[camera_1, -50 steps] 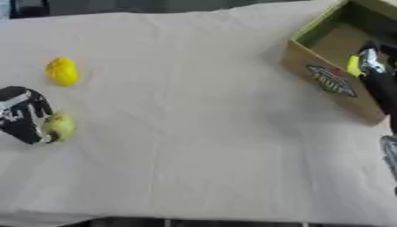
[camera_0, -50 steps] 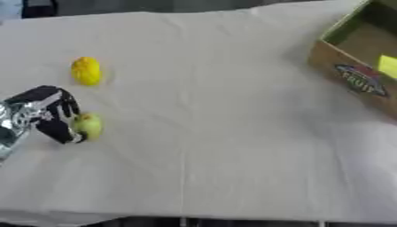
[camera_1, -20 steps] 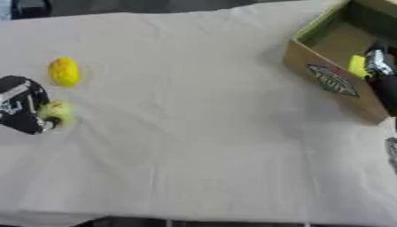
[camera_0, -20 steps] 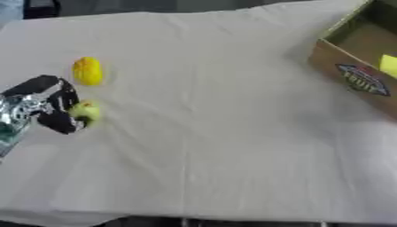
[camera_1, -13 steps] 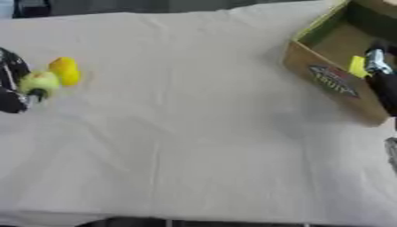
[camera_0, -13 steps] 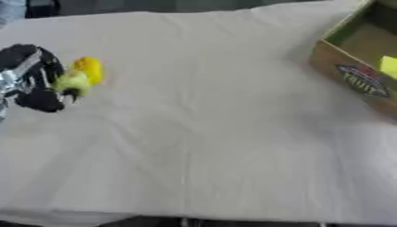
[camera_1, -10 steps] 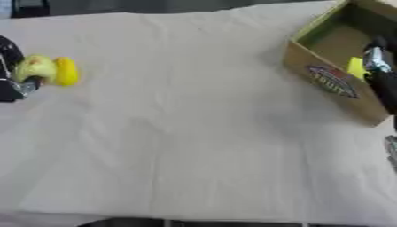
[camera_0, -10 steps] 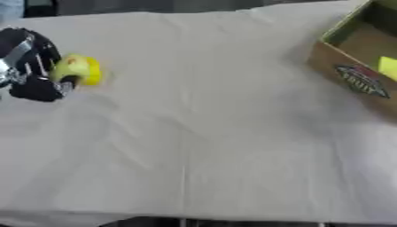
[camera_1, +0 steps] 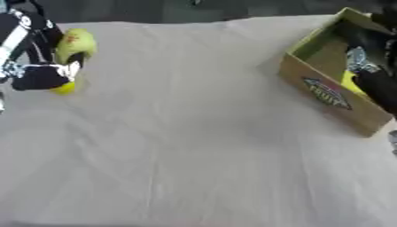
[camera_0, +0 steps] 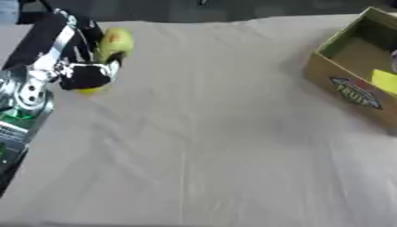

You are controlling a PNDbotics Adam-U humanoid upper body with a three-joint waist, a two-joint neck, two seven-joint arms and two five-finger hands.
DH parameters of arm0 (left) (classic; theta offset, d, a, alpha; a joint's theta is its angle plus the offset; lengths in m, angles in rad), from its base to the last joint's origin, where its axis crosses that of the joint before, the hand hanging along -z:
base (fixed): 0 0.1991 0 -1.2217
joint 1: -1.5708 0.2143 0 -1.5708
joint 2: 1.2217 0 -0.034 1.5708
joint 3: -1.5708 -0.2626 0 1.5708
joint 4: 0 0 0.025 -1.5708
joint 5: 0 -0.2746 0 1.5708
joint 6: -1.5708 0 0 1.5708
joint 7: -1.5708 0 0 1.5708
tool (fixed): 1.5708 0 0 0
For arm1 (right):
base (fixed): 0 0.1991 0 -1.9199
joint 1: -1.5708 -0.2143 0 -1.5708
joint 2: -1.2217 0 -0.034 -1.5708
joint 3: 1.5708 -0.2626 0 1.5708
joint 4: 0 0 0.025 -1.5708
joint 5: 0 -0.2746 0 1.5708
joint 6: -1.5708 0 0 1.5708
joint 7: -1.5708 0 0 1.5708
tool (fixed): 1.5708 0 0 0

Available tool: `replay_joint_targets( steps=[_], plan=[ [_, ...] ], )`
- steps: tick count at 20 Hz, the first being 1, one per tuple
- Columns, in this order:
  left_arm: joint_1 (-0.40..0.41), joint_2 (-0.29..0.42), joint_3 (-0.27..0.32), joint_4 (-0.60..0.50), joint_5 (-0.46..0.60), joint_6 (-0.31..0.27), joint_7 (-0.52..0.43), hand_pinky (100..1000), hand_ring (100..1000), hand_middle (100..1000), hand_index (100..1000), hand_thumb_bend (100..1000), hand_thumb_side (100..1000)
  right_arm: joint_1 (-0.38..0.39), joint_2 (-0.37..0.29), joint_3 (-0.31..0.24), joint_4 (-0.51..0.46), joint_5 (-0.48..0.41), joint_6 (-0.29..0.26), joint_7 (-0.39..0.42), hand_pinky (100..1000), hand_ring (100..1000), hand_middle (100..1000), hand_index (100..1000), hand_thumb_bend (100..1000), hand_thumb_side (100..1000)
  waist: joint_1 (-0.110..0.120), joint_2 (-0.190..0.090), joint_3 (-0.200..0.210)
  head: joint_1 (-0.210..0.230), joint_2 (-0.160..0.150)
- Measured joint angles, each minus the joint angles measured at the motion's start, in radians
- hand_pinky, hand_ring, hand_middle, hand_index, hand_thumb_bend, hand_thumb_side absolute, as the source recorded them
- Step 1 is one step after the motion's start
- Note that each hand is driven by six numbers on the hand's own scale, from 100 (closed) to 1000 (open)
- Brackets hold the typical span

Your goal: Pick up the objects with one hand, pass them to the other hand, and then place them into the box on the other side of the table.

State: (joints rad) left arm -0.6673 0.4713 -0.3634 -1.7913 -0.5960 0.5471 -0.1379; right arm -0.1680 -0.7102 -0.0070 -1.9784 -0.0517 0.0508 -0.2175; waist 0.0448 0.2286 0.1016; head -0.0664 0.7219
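My left hand (camera_0: 80, 73) is raised at the far left, its fingers curled round a yellow-green round fruit (camera_0: 116, 41) that is off the cloth. Under the hand a yellow fruit (camera_0: 89, 90) lies on the table, mostly hidden. The open cardboard box (camera_0: 347, 90) stands at the right edge with a yellow thing (camera_0: 384, 80) inside. My right hand (camera_1: 374, 79) shows dark over the box's near end in the right eye view; its shape is blurred.
A beige cloth (camera_0: 209, 146) covers the table, wrinkled in the middle. The silver and green forearm (camera_0: 19, 111) of my left arm runs down the left edge. The table's far edge lies just behind the raised fruit.
My left hand has lifted the yellow-green fruit off the cloth and carried it up and toward the far side, above the yellow fruit. The right hand stays by the box.
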Motion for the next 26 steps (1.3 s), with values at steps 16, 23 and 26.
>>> replay_joint_targets(
  steps=[16, 23, 26],
  plan=[
    [0.036, -0.127, -0.031, 0.096, -0.013, -0.231, 0.238, 323, 378, 358, 453, 100, 100, -0.301, -0.19, 0.257, 0.0, 0.181, 0.017, 0.33, 972, 888, 877, 910, 100, 201, -0.021, -0.011, 0.0, -0.029, -0.011],
    [0.052, -0.143, -0.047, 0.069, 0.034, -0.31, 0.294, 321, 376, 355, 451, 100, 100, -0.396, -0.2, 0.321, -0.001, 0.185, 0.088, 0.43, 961, 883, 866, 900, 100, 199, -0.025, -0.014, 0.0, -0.036, -0.011],
    [0.053, -0.148, -0.055, 0.065, 0.044, -0.352, 0.304, 320, 377, 356, 452, 100, 100, -0.451, -0.2, 0.346, -0.002, 0.204, 0.108, 0.465, 956, 881, 861, 893, 100, 204, -0.031, -0.015, 0.0, -0.038, -0.011]
  ],
)
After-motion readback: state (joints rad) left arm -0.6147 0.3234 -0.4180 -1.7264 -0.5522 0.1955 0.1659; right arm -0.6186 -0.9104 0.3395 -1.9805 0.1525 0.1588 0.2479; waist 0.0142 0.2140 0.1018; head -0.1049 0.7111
